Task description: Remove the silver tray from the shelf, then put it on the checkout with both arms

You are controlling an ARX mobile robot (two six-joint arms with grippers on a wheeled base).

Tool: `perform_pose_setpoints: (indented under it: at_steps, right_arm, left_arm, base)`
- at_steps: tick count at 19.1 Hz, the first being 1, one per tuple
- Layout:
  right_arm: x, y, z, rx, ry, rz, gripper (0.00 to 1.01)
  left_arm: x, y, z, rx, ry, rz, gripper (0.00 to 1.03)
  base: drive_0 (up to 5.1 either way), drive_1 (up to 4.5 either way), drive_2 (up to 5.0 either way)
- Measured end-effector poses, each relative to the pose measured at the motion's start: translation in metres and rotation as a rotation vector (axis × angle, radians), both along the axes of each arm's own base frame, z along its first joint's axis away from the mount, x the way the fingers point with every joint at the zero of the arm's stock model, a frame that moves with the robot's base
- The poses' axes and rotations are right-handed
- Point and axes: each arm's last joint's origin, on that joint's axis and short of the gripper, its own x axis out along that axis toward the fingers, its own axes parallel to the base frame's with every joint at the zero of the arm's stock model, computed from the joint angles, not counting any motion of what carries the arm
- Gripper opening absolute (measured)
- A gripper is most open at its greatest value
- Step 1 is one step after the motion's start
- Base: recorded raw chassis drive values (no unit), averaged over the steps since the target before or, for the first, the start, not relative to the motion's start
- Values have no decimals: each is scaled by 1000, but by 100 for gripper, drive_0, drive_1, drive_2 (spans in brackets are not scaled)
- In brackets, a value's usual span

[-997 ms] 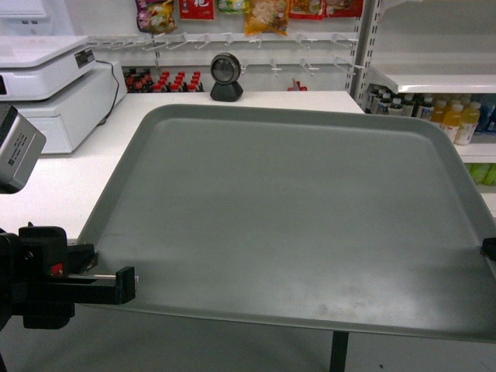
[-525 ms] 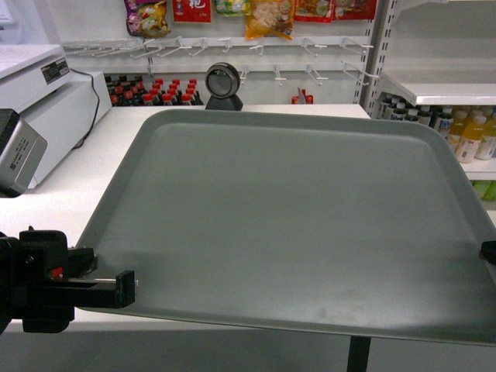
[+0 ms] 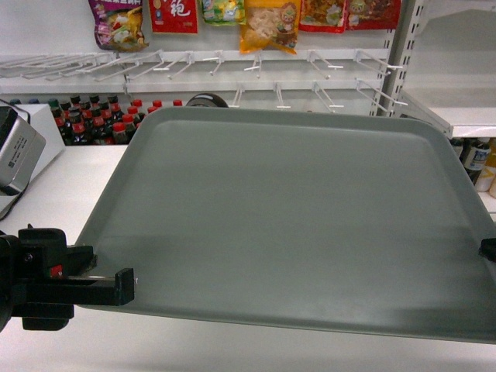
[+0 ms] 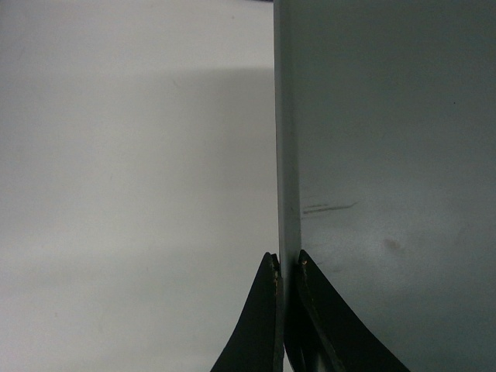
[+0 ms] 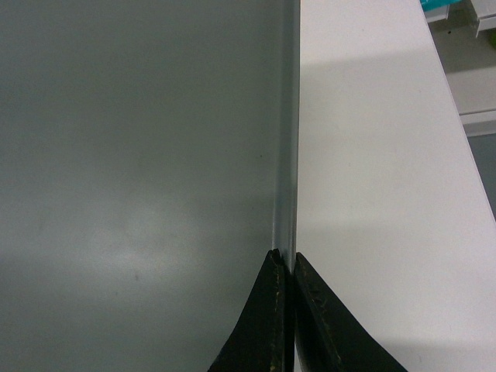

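Behind everything was a store wall with snack bags [image 3: 267,23] hanging on peg hooks and rows of red-capped bottles [image 3: 93,120], and below that the white checkout surface [image 3: 54,182] ran wide under the whole scene. The silver tray [image 3: 287,225] was up in the air over that surface, filling most of the head view, with its near edge closer to the robot than its far edge by the wall.

The left gripper [image 4: 285,267] was pinched on the tray's left rim near the near-left corner, jaws pressed together with just the thin rim between them. The right gripper [image 5: 285,260] did the same on the right rim; in the head view only a black sliver of it showed at the right border. So the tray sat between the two grippers, held by its opposite side edges.

My read: the step in hand was lowering it onto the checkout. To do that well, both arms would've needed to come down at the same rate so the tray stayed level and the rims didn't slip out of those thin pinches. I'd have kept the whole tray over white surface, clear of the near edge, and opened both grippers only once it rested flat.
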Motion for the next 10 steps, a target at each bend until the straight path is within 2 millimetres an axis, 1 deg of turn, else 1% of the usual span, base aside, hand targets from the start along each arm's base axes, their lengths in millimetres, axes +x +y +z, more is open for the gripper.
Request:
perform_pose_setpoints:
  at_steps: [3, 4, 7, 10]
  right_arm:
    - [0, 0, 0, 0, 4, 0, 2]
    - [0, 1, 1, 3, 1, 18, 2]
    - [3, 1, 0, 6, 40, 69, 2]
    - [15, 4, -5, 7, 42, 148, 2]
  left_arm:
    - [0, 0, -2, 2, 17, 6, 3]
    - [4, -2, 1, 21, 113, 96, 3]
    - [13, -1, 1, -2, 163, 150, 3]
    - [20, 3, -5, -66, 186, 186, 3]
  base:
    - [-6, 426, -437]
    - [-6, 426, -437]
    - [-6, 426, -437]
    - [-6, 426, -437]
